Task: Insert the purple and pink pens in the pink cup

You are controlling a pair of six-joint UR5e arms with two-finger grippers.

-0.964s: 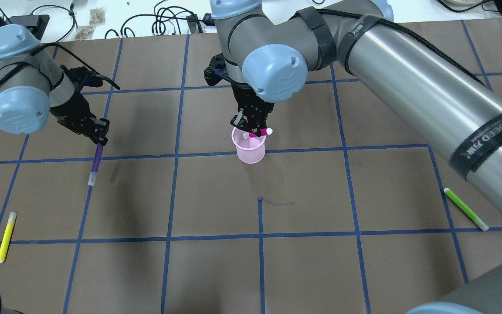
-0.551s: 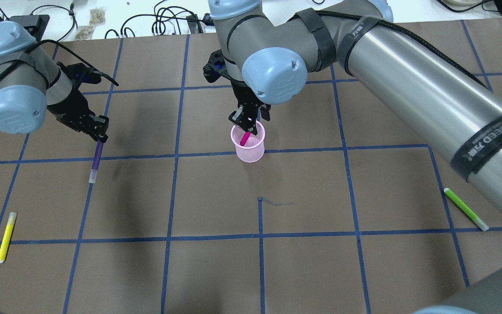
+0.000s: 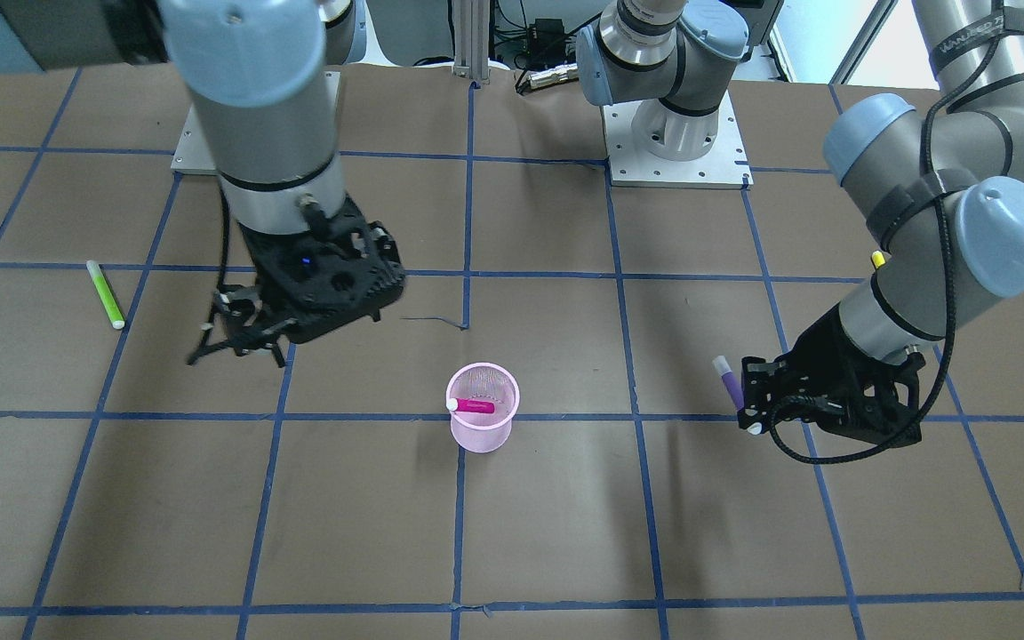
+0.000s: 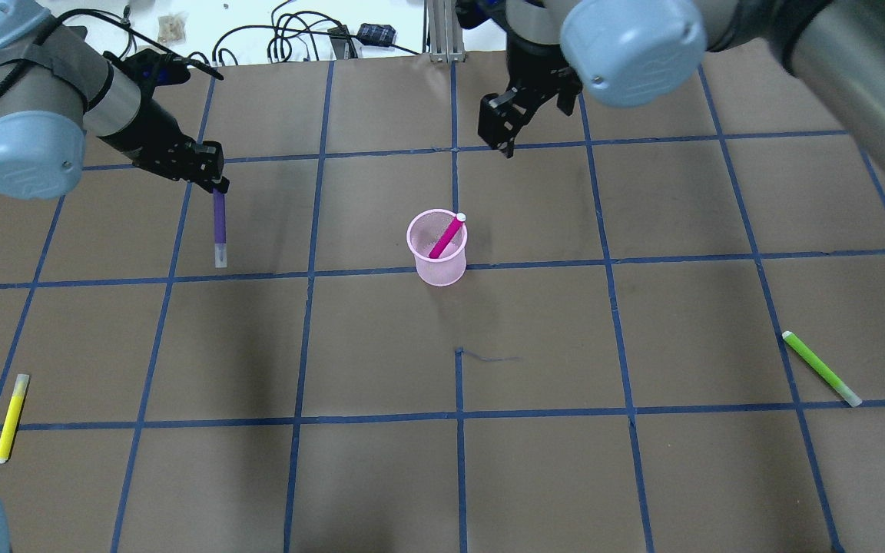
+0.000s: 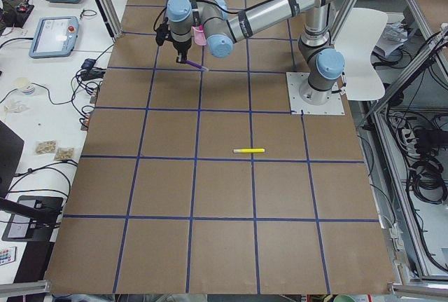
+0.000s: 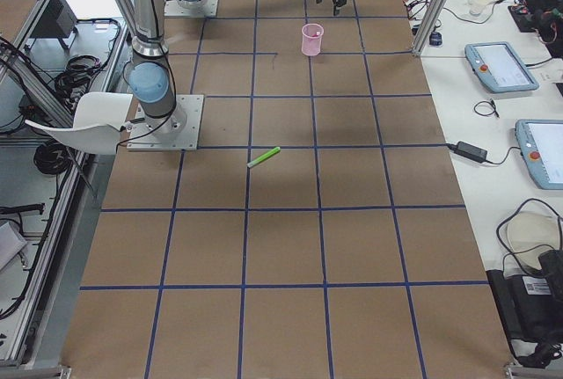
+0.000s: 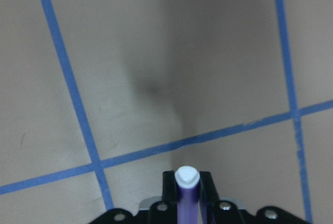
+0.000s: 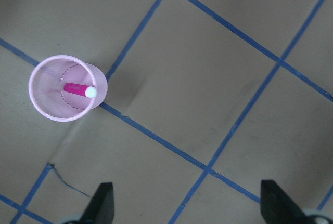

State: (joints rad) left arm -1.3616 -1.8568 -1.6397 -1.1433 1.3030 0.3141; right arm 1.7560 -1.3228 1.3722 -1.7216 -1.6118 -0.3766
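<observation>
Four pens, one cup. The purple plastic pen (image 4: 219, 226) has its top end buried in the left gripper (image 4: 217, 183), which is clamped on it at far left. The pink pen (image 4: 446, 236) leans inside the pink mesh cup (image 4: 436, 269) mid-table, its lower half clear through the open mouth. The right gripper (image 4: 505, 140) hovers beyond the cup, fingers spread, holding nothing. The yellow highlighter pen (image 4: 11, 418) lies near left and the green highlighter pen (image 4: 821, 369) near right.

Left pincer (image 4: 214, 181) angled downward, clamped on the purple pen (image 4: 219, 226) — right pincer (image 4: 505, 127) aloft, jaws spread wide.
</observation>
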